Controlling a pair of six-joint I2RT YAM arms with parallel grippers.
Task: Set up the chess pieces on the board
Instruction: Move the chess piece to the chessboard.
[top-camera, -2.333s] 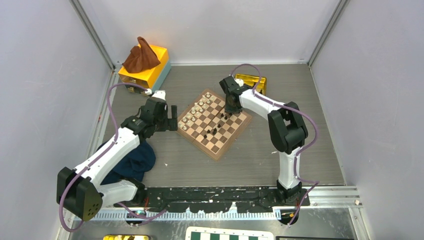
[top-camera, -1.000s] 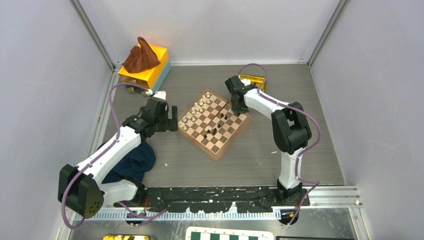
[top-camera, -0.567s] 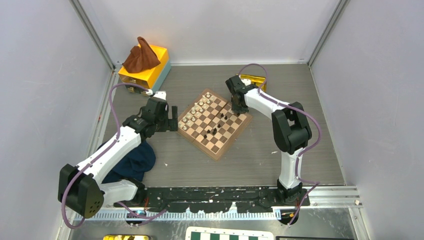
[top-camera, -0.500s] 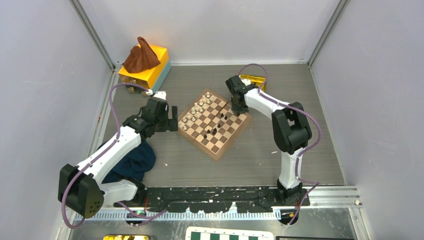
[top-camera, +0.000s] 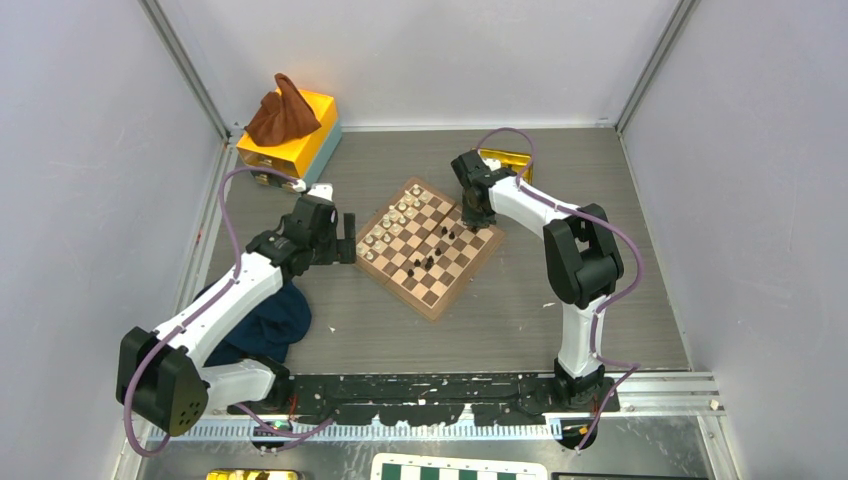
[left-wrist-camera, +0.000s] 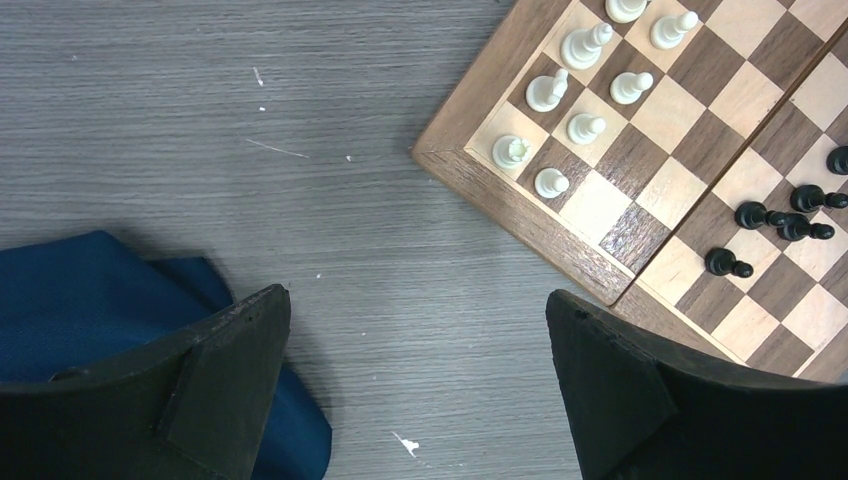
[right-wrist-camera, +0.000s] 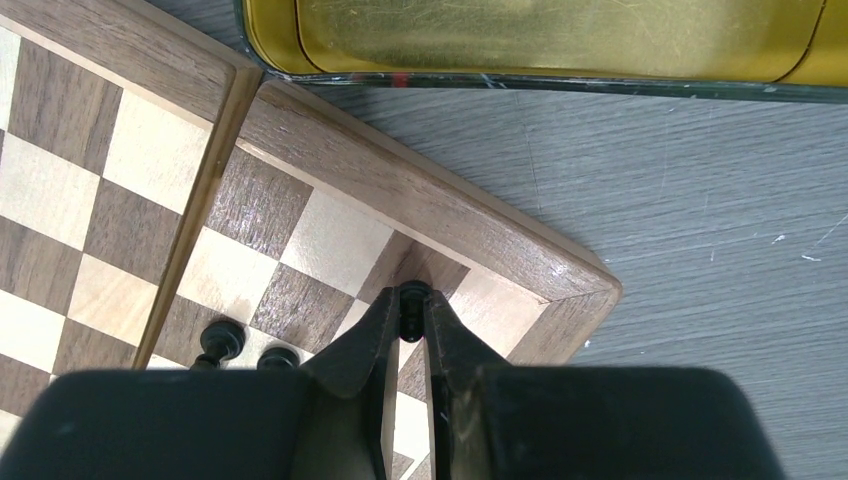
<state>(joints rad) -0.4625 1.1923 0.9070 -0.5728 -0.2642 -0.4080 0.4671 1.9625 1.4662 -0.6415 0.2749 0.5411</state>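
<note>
The small wooden board (top-camera: 430, 246) lies turned like a diamond at the table's middle; its rim also shows in the left wrist view (left-wrist-camera: 520, 215) and the right wrist view (right-wrist-camera: 420, 195). My right gripper (right-wrist-camera: 412, 305) is shut on a tiny black chess piece (right-wrist-camera: 413, 298) over the board's far right corner (top-camera: 478, 212). Several more black pieces (top-camera: 428, 258) stand near the board's middle, and two (right-wrist-camera: 222, 338) show beside my right fingers. My left gripper (left-wrist-camera: 415, 380) hangs open and empty over bare table left of the board (top-camera: 343, 236).
Several cream pieces (top-camera: 393, 222) stand along the board's left side. A gold tin (top-camera: 505, 160) lies just behind the right gripper. An orange box with a brown cloth (top-camera: 287, 125) sits at the back left. A blue cloth (top-camera: 272, 318) lies under the left arm.
My right gripper moved a little to the right near the board's far right corner, then stayed still. The left arm has not moved.
</note>
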